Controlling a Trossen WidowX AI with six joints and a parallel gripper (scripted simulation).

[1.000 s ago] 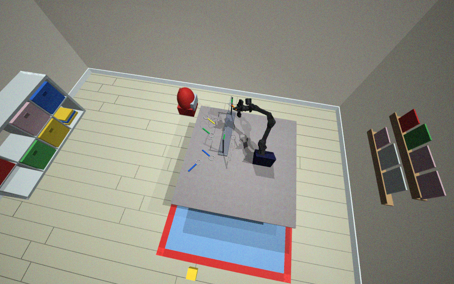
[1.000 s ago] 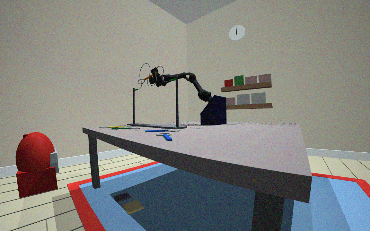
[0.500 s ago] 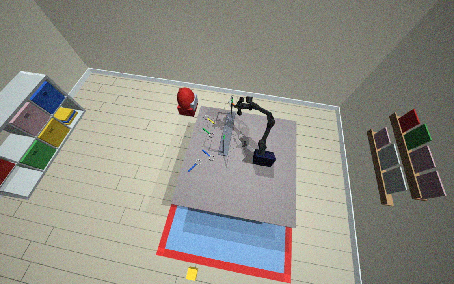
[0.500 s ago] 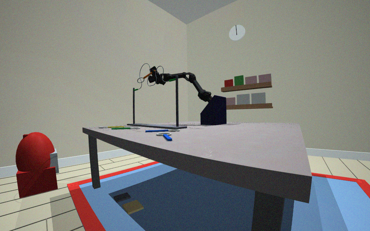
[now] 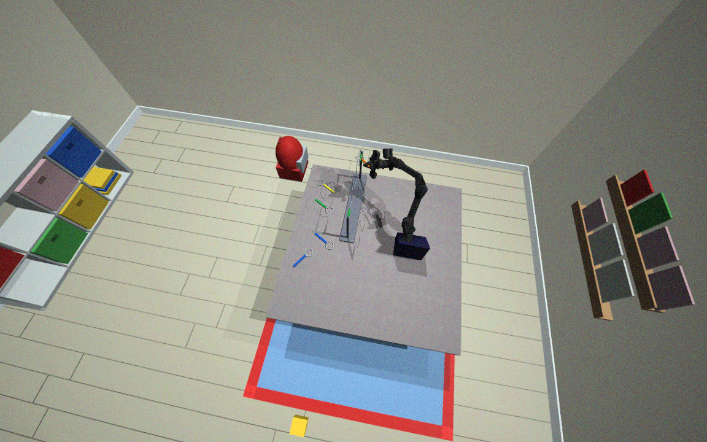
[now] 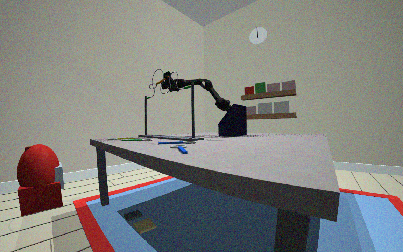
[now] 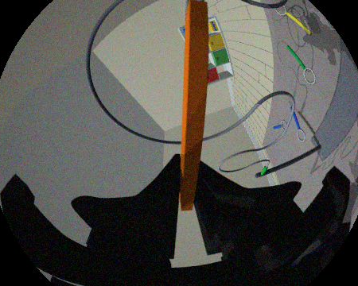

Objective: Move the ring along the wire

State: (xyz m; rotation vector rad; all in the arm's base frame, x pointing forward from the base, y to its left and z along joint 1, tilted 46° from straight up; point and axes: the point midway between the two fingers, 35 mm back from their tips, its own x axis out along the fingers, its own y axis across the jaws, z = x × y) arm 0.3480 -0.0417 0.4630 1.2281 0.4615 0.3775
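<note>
My gripper (image 5: pixel 369 163) (image 6: pixel 166 79) (image 7: pixel 182 158) is shut on the orange handle (image 5: pixel 364 161) (image 6: pixel 160 81) (image 7: pixel 195 79), which slants down to its ring (image 6: pixel 149 87). The ring is around the lower rise of the grey wire (image 6: pixel 159 69) (image 7: pixel 88 63), a little above the far post's green part (image 6: pixel 148 98). Whether ring and wire touch cannot be told; the ring is outside the wrist view. The far post (image 6: pixel 145 116) stands below. The near post (image 6: pixel 192 112) (image 5: pixel 348 226) carries the other green part (image 6: pixel 188 86) (image 5: pixel 348 212) (image 7: pixel 264 171).
Wire loops rise around the gripper in the exterior view; their gap to the fingers is unclear. Loose rings with yellow (image 5: pixel 328 188) (image 7: pixel 298 22), green (image 5: pixel 321 204) (image 7: pixel 296 56) and blue (image 5: pixel 301 259) handles lie on the table (image 5: pixel 367 291), beyond the posts' base.
</note>
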